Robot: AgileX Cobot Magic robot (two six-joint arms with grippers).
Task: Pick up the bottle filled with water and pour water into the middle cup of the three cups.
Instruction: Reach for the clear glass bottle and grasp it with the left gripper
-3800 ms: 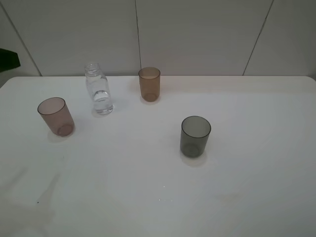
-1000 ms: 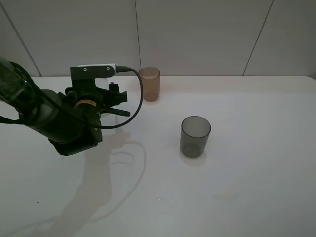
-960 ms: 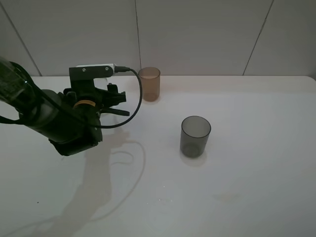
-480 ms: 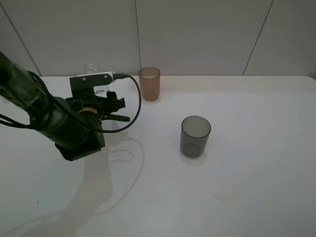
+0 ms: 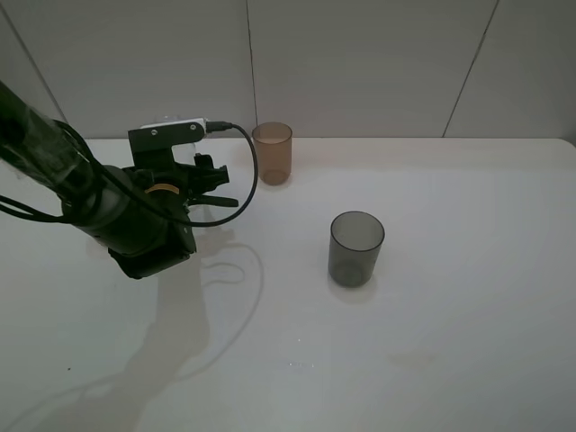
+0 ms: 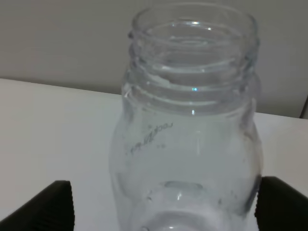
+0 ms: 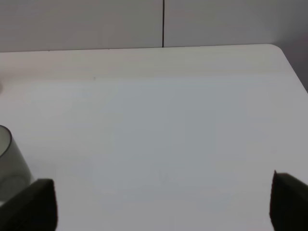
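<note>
Nearest on the white bench (image 5: pixel 432 342), the smoky-grey cup (image 5: pixel 355 249) stands upright. The right claw (image 7: pixel 163 207) hangs near it, fingers wide apart. Farther back at left, the left arm (image 5: pixel 117 216) reaches low and level. Its left claw (image 6: pixel 163 211) is spread around the bottle (image 6: pixel 190 139), not clamped. That bottle stands upright, open neck up, its embossed lettering unreadable. Farthest back stands the middle cup (image 5: pixel 272 153).

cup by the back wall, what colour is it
The cup is translucent amber-brown; the exterior high view shows it best.
</note>
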